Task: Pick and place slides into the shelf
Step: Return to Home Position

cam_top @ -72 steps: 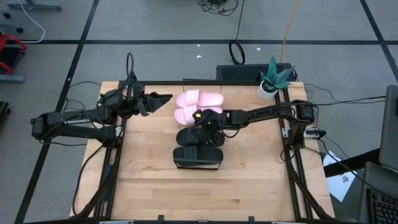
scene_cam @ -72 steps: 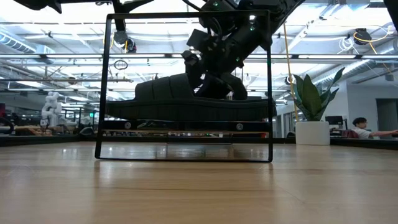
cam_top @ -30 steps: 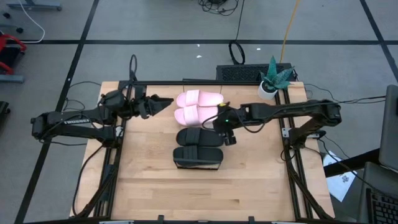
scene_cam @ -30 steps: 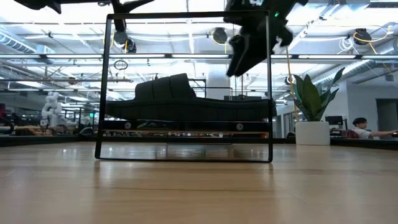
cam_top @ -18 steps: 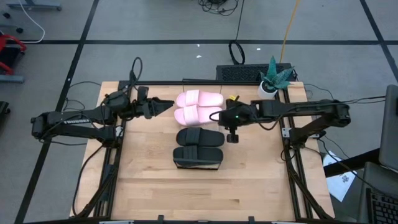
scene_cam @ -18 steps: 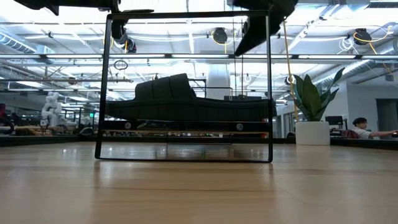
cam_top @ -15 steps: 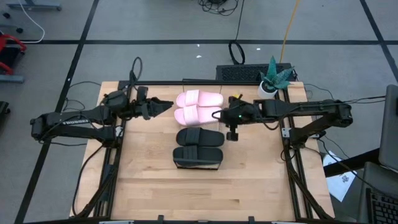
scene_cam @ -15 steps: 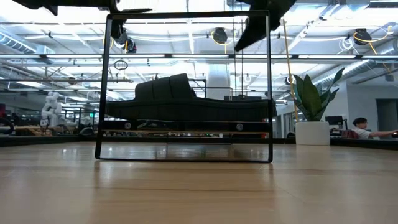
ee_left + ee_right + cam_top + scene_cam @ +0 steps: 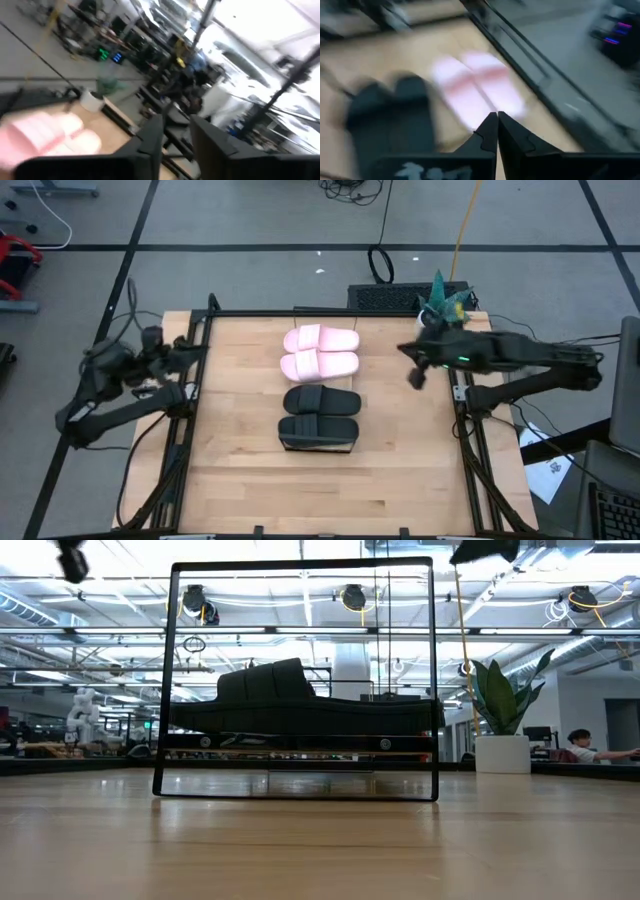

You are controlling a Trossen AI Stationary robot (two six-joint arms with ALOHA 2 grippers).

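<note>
High view has all four slides (image 9: 320, 366) lined up mid-table on the shelf (image 9: 300, 562), the pink pair (image 9: 320, 340) toward the far edge and the black pair (image 9: 320, 400) just beside it on the near side. With nothing left to place, the step in hand looks like homing. The left gripper (image 9: 176, 120) is at the table's left edge, jaws slightly apart. The right gripper (image 9: 496, 116) hangs near the right edge by the potted plant (image 9: 440, 305), jaws together and empty. Each arm need only fold outward, clear of the wire frame, with open table on either side.

Pink slides (image 9: 319, 352), black slides (image 9: 320, 417) — four abreast, flat on shelf (image 9: 300, 742)
</note>
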